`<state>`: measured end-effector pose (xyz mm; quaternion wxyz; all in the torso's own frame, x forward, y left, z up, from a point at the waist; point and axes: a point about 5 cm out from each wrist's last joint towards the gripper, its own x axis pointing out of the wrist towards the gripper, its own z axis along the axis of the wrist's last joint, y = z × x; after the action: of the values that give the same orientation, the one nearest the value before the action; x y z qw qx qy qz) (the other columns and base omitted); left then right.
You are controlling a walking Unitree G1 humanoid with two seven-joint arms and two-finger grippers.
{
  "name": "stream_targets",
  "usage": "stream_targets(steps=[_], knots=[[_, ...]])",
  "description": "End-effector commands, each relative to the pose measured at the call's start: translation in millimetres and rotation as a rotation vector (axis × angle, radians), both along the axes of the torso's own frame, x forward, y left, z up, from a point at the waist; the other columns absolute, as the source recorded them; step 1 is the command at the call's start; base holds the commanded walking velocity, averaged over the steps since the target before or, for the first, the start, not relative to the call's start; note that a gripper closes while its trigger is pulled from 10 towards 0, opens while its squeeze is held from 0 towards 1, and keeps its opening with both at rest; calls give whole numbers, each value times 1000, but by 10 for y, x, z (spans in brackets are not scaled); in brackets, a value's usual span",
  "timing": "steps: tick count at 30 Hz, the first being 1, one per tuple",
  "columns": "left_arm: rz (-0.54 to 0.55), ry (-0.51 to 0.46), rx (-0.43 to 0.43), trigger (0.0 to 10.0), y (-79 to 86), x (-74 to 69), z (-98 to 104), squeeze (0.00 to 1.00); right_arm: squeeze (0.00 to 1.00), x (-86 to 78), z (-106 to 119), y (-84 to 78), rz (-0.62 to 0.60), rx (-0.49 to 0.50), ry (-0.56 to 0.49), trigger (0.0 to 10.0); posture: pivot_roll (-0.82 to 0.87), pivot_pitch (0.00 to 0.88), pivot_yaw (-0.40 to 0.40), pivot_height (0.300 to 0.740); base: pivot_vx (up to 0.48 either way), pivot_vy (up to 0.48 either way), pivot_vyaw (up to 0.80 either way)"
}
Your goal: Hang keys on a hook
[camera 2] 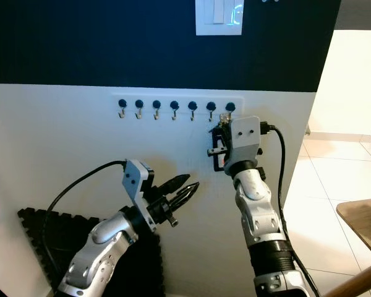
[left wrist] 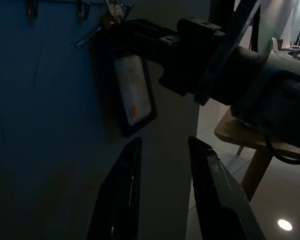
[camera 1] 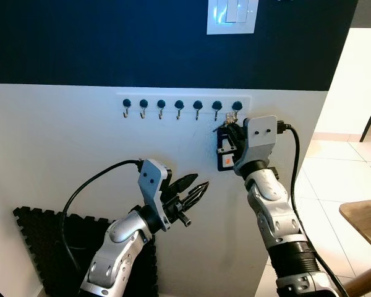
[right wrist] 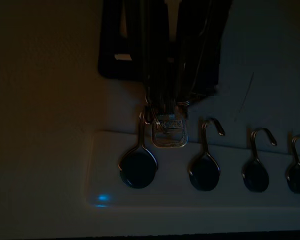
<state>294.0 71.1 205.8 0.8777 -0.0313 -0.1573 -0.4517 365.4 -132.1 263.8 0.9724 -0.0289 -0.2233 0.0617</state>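
Silver keys with a black rectangular tag (camera 1: 226, 152) are hanging at the rightmost metal hook (right wrist: 140, 150) of the white wall-mounted hook rail (camera 1: 167, 99), their ring touching that hook. Right gripper (camera 1: 230, 131) is pinching the bunch from 6 o'clock. Left gripper (camera 1: 195, 189), fingers slightly spread, is hovering at 8 o'clock, well apart.

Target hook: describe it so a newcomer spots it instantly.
On the white lower wall under the light switch runs a white hook rail with seven black-capped hooks. The target hook is the last one on the robot's right. It alone has the right gripper beside it, holding the keys and a black tag.
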Motion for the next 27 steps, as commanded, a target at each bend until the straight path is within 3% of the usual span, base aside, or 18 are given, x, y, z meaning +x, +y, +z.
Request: stream_targets(steps=[1,12,27], knots=[[2,-8,21,10000,16,-8,12,0,0,27,51,-83,-34,29,-5,10000,7,54,34,740,0,0,0],[5,-10,26,10000,12,-12,9,0,0,87,74,-202,-54,76,21,10000,7,54,32,740,0,0,0],[7,-12,40,10000,8,-7,-1,0,0,13,-255,85,130,-17,129,10000,8,57,35,740,0,0,0]])
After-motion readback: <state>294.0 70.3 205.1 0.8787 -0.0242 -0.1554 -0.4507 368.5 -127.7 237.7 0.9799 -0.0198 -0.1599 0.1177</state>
